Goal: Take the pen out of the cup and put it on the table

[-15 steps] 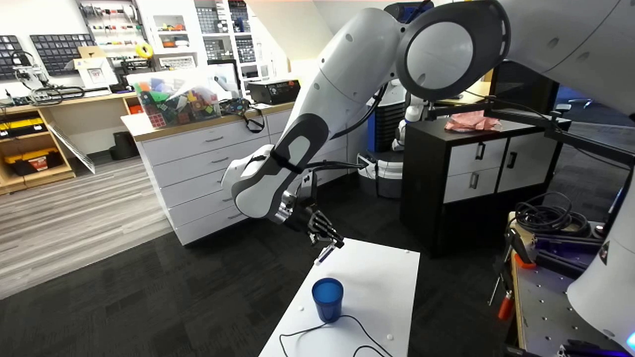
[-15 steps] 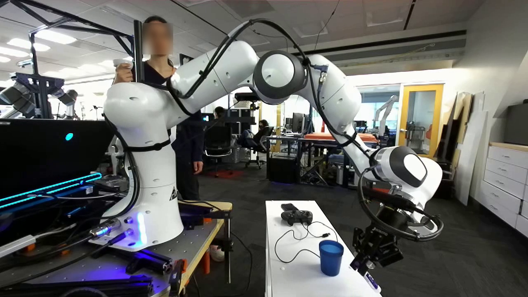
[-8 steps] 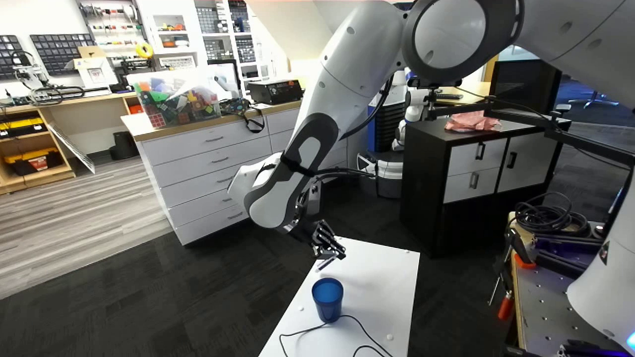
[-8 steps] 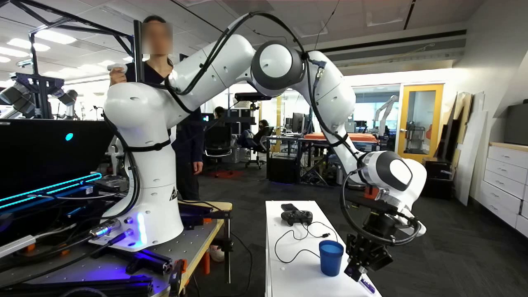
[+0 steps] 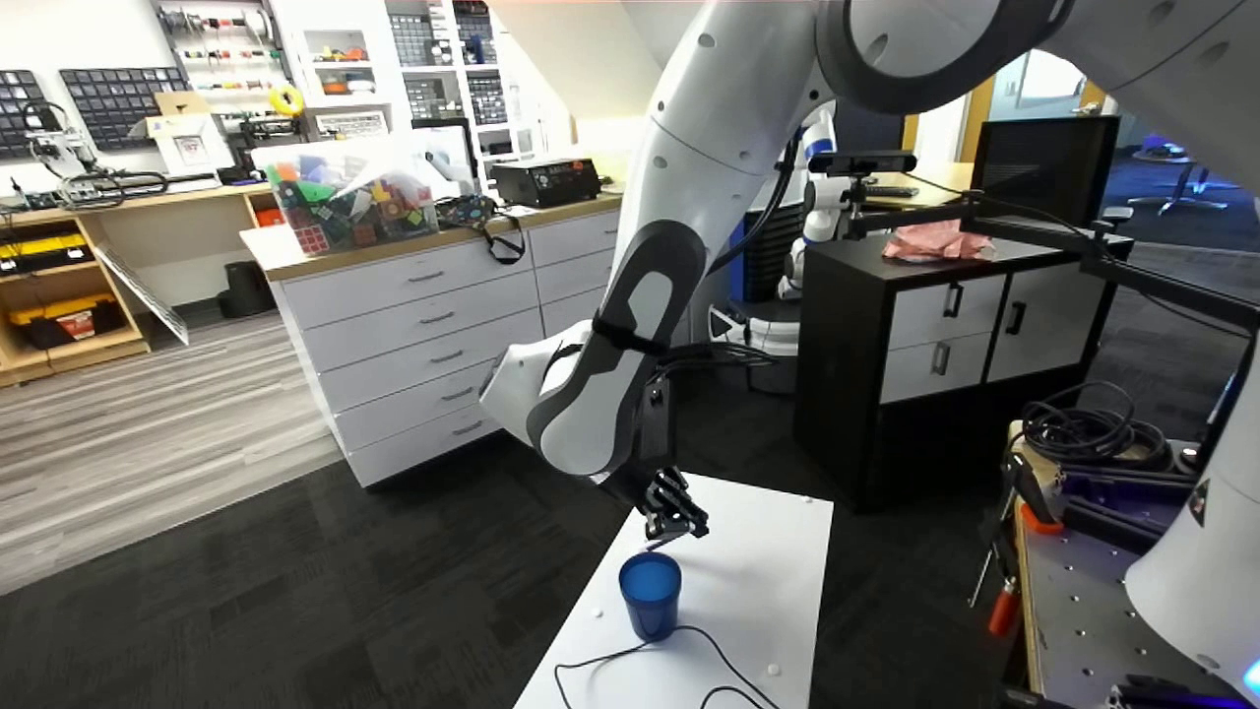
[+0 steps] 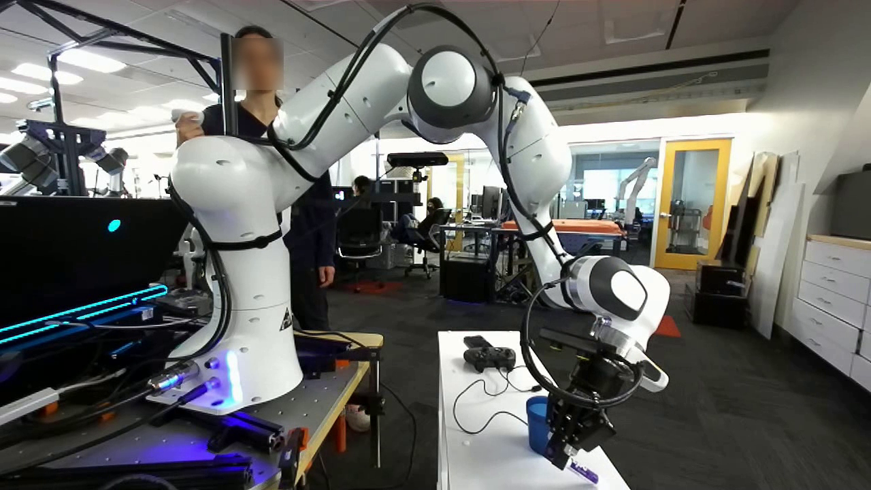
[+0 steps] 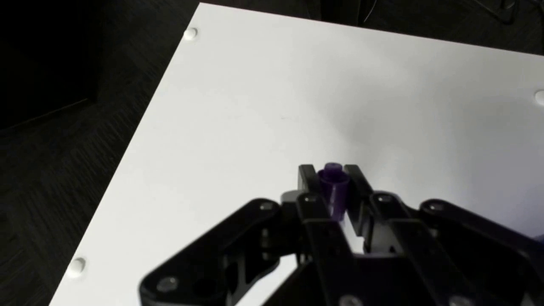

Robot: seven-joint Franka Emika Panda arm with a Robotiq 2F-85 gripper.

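With the pen already out of the cup, the step in hand looks to be setting it down on the worktop. The fingers are closed around the pen, which slants outside the cup and near it; whether its lower end touches the worktop I cannot tell. The next move probably calls for bringing the pen fully down beside the cup — without knocking that over — and then letting go gently. The pen is a slim, round purple stick with a narrower stub at one end, likely to roll once free. The cup looks like smooth blue plastic, tapering towards its base; the worktop is flat and white, with small round bumps.
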